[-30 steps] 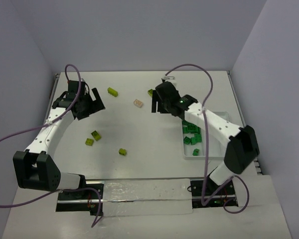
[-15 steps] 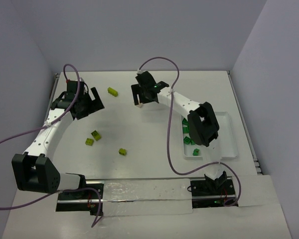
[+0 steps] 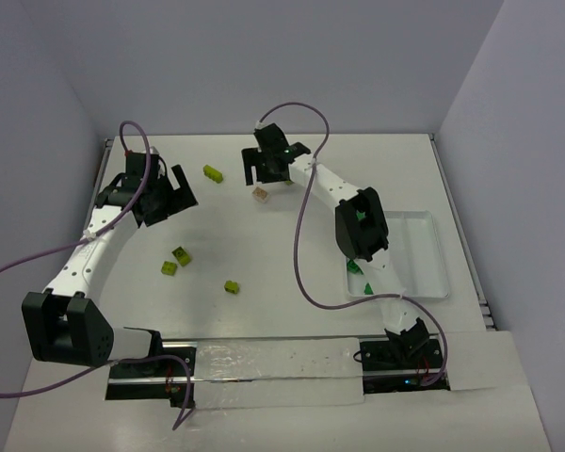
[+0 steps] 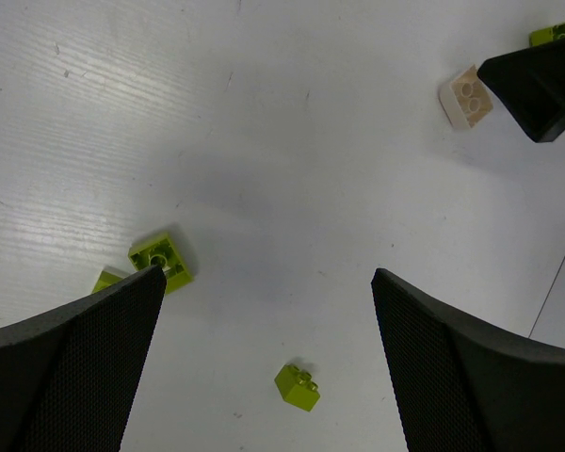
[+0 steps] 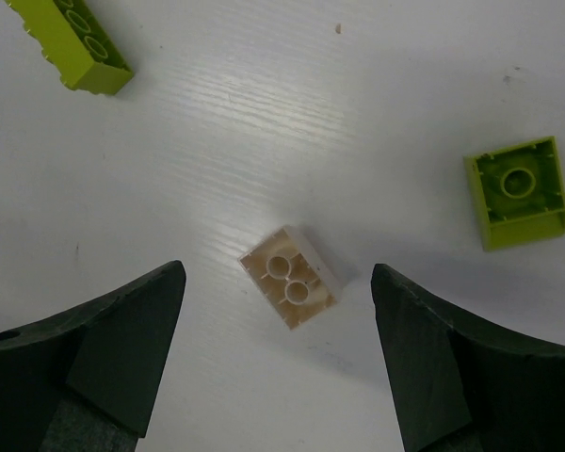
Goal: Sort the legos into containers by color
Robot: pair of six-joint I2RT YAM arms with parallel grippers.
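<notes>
update from the overhead cam first: my right gripper has swung away from the tray side and out across the table over the last second. now it hangs right over the peach brick near the far middle, jaws opened wider on the way and nothing in them. my left gripper hasn't budged, spread wide and empty over the far left. i read this as lining up a pick of the one odd-coloured piece. the dark green legos sit along the tray's left side, as far as i can see past my own arm, and the yellow-green bricks are all loose on the table, so part of the sorting is left. left wrist cam: fingers wide apart, one yellow-green brick just beside the left fingertip, another lower down. the peach brick is off at top right, with my right gripper's black finger right next to it, touching or not i can't tell. right wrist cam: the peach brick lies between my fingers, apart from both and turned at an angle to them, so i'd probably twist the wrist a bit before closing. a square yellow-green one and a long one lie well outside my fingers. surface is plain matte white with a faint grain. the room is just pale lilac-grey walls boxing the table on three sides, with purple cables looping off both arms.
</notes>
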